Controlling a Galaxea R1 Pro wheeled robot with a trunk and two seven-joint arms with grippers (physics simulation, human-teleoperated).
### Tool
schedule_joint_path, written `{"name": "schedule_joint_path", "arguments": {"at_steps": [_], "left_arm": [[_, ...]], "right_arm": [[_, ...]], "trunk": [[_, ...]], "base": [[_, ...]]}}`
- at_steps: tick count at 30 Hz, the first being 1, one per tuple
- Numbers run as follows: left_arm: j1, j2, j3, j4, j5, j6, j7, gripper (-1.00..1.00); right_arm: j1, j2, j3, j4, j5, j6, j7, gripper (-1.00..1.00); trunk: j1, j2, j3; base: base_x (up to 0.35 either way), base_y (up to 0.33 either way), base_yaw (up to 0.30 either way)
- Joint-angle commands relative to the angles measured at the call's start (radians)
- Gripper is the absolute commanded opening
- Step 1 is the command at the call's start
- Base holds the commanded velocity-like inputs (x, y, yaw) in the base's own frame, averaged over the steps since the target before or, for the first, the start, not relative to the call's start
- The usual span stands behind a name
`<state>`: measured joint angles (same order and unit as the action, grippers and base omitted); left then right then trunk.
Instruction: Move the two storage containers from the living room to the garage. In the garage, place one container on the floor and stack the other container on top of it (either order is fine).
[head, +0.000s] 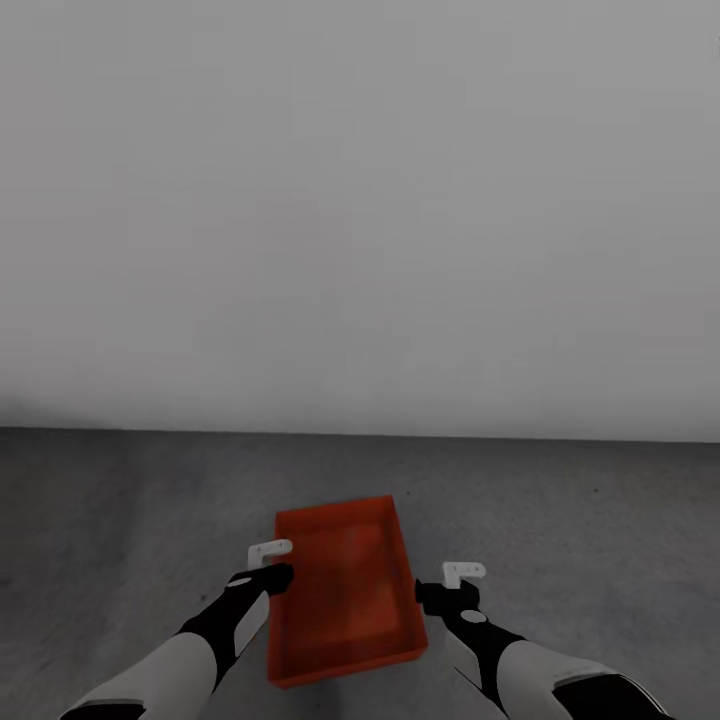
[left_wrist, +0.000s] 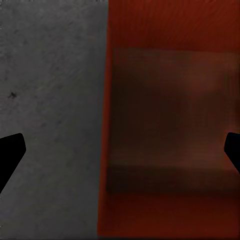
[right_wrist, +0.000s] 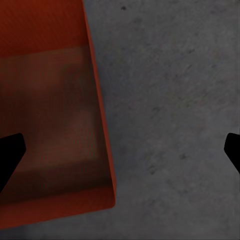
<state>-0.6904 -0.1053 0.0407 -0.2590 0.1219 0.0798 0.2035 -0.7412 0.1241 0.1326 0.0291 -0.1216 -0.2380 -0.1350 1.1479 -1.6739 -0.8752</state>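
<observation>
- One storage container (head: 345, 590) sits on the dark grey floor (head: 120, 520) of the garage, near the white wall (head: 360, 200); second container and the stacking likely left.
- Left hand (head: 268, 562) open, straddling the container's side wall; right hand (head: 452, 582) open, empty, just beside the opposite wall.
- Bare concrete-like floor, plain wall.

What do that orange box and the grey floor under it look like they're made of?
The storage container looks like thin moulded plastic: even orange-red colour, thin plain walls, a dull sheen with no grain; being a simulator render, that is a guess. The floor looks like matte concrete: dark grey, mottled, with small dark specks, clearest in the wrist views. The wall behind looks plain, smooth and pale, perhaps painted.
</observation>
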Motion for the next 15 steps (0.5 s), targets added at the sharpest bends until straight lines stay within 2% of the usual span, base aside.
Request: {"name": "schedule_joint_path", "arguments": {"at_steps": [1, 15], "left_arm": [[0.0, -0.001, 0.004, -0.002, 0.006, 0.005, 0.002, 1.0], [0.0, 0.001, 0.004, -0.002, 0.006, 0.005, 0.001, 1.0]], "right_arm": [[-0.001, 0.0, 0.009, 0.003, -0.01, -0.006, -0.001, 1.0], [-0.001, 0.001, 0.009, 0.003, -0.01, -0.006, -0.001, 1.0]], "trunk": [[-0.004, 0.007, 0.002], [-0.058, 0.105, 0.046]], "base": [[0.0, 0.0, 0.0], [0.0, 0.0, 0.0]]}}
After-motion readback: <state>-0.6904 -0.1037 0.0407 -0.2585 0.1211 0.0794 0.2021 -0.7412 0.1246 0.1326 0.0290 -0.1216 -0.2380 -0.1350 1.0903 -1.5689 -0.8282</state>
